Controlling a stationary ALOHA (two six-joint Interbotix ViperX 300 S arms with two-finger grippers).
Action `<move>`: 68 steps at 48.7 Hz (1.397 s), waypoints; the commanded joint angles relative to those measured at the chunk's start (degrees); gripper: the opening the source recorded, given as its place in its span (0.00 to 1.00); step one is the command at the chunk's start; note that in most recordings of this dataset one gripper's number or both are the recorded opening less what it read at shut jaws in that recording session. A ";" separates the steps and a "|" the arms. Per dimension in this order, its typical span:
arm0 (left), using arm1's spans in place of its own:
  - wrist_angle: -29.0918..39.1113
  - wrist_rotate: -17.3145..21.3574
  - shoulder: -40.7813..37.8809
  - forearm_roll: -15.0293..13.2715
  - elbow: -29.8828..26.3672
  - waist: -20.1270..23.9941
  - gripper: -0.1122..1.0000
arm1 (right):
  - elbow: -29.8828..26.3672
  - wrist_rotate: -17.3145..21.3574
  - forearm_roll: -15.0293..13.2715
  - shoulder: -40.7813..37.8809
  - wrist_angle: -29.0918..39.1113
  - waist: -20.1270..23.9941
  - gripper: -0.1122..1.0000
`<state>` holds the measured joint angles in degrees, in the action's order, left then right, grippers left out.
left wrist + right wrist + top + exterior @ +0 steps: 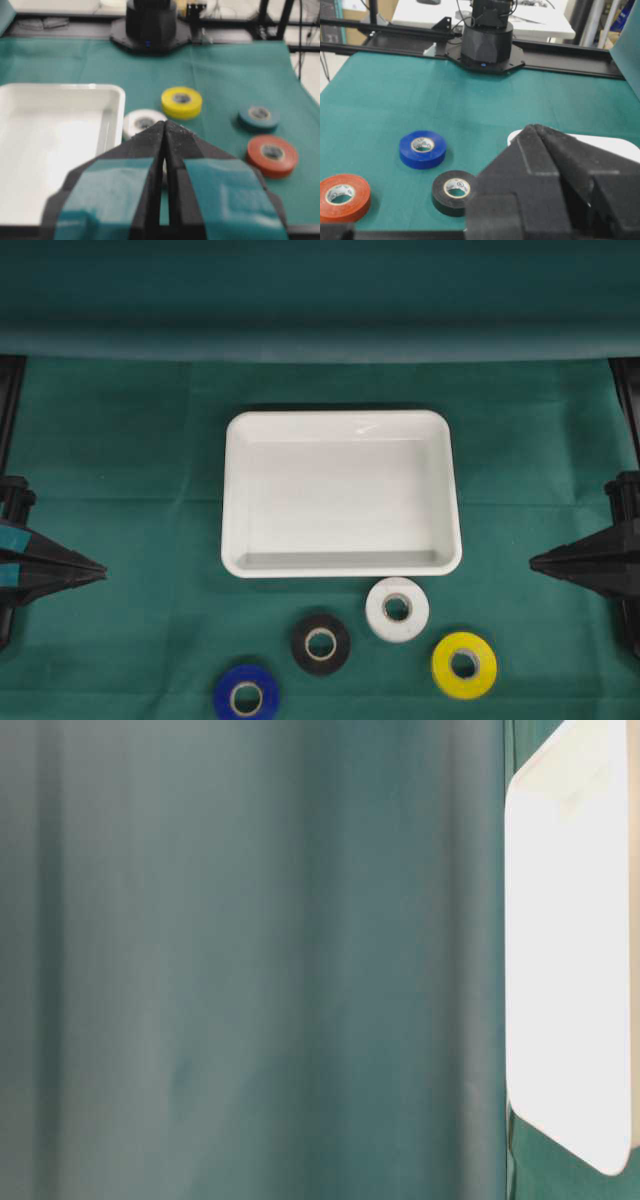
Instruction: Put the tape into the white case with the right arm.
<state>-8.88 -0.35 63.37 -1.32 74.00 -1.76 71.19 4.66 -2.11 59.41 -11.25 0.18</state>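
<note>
**Tape rolls wait by the empty case; both arms parked**

The white case (pixel 342 492) sits mid-tabletop (pixel 140 440) with nothing in it. Just below its near rim in the overhead view lie four rolls: the white tape (pixel 397 609) closest to the case, the yellow tape (pixel 464 664) to its right, the black tape (pixel 320 643) and the blue tape (pixel 246 696) further left. The left wrist view also shows an orange roll (pixel 272 155) and a teal roll (pixel 258 117).

The right gripper (pixel 545 562) rests at the right edge, its fingers pressed together and holding nothing. The left gripper (pixel 90 568), banded in teal, is likewise closed and empty.

A roll like these is probably light, stiff and flat-lying, with a smooth, slightly slick outer wrap. The safest hold is likely across the ring wall, one finger in the core hole and one outside, or spanning the full diameter. The white and yellow rolls lie nearest the right arm.
</note>
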 commanded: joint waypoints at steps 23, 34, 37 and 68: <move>13.62 -0.26 11.60 -0.18 6.06 -0.18 0.10 | 0.18 0.00 -0.09 -0.35 0.62 -1.49 0.82; 17.14 -1.23 11.51 -0.18 6.24 -0.09 0.10 | -0.09 0.62 -0.09 -0.70 10.20 -1.49 0.82; 17.31 -1.23 11.60 -0.18 6.50 -0.18 0.10 | -0.09 1.41 -0.09 -0.70 13.45 -1.49 0.82; 17.58 -1.23 12.04 -0.18 7.12 -0.18 0.10 | 0.26 2.72 -0.26 -0.70 20.83 -0.09 0.82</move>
<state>8.96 -1.49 75.76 -1.41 81.74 -1.76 72.07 7.47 -2.29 59.24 9.84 -0.97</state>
